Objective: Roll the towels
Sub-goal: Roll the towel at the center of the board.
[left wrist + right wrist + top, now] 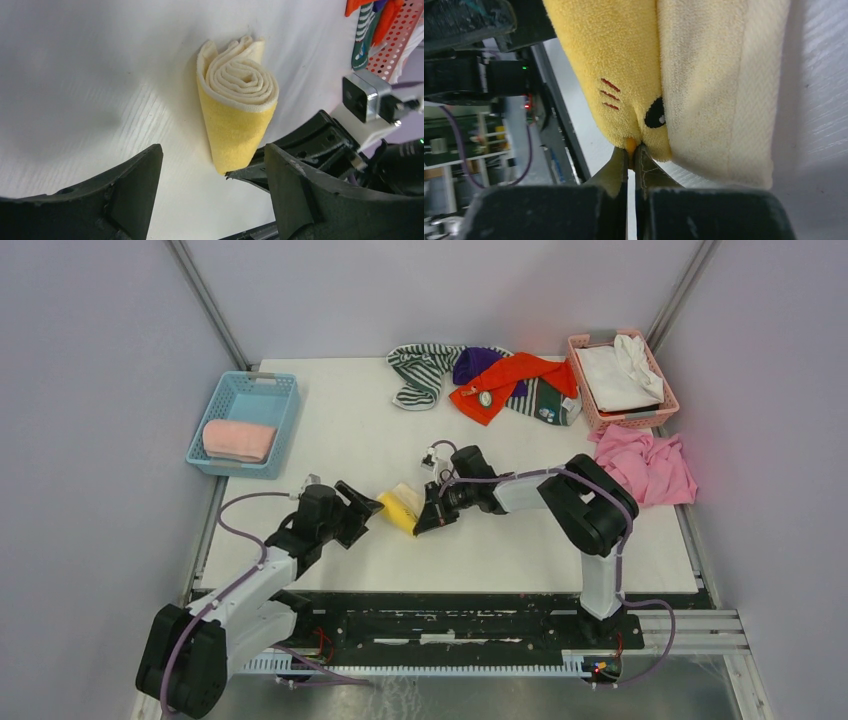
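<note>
White tabletop point(340, 440), yellow towel roll point(239, 120) (cream spiral), perhaps loose.

White arms point(250, 585), black joints point(185, 660), purple cables point(221, 520).

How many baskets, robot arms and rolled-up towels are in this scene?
Baskets: 2 (blue basket, pink basket)
Robot arms: 2 (left arm, right arm)
Rolled towels: 1 (yellow towel on the table)
Total: 5
</note>
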Robot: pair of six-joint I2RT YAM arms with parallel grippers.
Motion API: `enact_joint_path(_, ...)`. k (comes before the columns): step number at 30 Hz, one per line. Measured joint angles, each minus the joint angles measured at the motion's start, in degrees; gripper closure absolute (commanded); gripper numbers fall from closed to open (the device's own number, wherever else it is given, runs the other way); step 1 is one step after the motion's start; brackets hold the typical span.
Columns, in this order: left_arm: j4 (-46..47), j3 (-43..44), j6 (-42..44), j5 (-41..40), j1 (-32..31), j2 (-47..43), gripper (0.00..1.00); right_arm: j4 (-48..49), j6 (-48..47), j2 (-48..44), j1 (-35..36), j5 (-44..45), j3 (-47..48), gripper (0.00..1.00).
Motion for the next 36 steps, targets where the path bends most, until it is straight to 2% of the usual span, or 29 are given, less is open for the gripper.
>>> enact_joint_path(6, 5.8, -1.3, 0.0, 2.7, 0.1, 1.3, 0.19, -0.6, 7.7, 4.3, -3.4, -9.5, 2.1, 1.0)
enact_joint_path(10, 10.3, -1.0, 0.1, 3.8, 0.1, 7.0, 0.21, -3.9, 9.7, 5.6, -4.0, -12.2, 3.8, 0.99)
enact_joint_path(15, 14.0, 0.4, 0.1, 4.6, 0.1, 15.4, 0.3, -8.7, 10.0, 6.4, -4.2, -13.0, 6.1, 0.98)
enact_joint_path(19, 16.5, 1.4, 0.0, 4.6, 0.2, 19.5, 0.4, -13.0, 8.8, 6.5, -4.2, -12.4, 8.0, 0.91)
enact_joint_path(22, 17.2, 1.7, -0.4, 4.4, 0.2, 21.1, 0.47, -16.5, 6.9, 6.3, -4.2, -11.4, 9.5, 0.76)
enact_joint_path(25, 17.0, 1.9, -0.8, 4.1, 0.2, 21.8, 0.49, -19.9, 4.0, 4.0, -3.9, -8.5, 9.7, 0.66)
enact_joint_path(28, 16.7, 2.0, -1.0, 3.8, 0.2, 21.9, 0.51, -24.8, -0.2, 0.1, -2.9, -3.2, 9.7, 0.51)
enact_joint_path(32, 16.4, 2.0, -1.3, 3.0, 0.2, 21.9, 0.52, -33.0, -7.3, -5.9, -0.3, 6.8, 11.1, 0.44)
enact_joint_path(36, 16.0, 2.2, -1.5, 2.8, 0.2, 21.9, 0.52, -37.1, -15.1, -11.4, 5.4, 20.5, 13.3, 0.42)
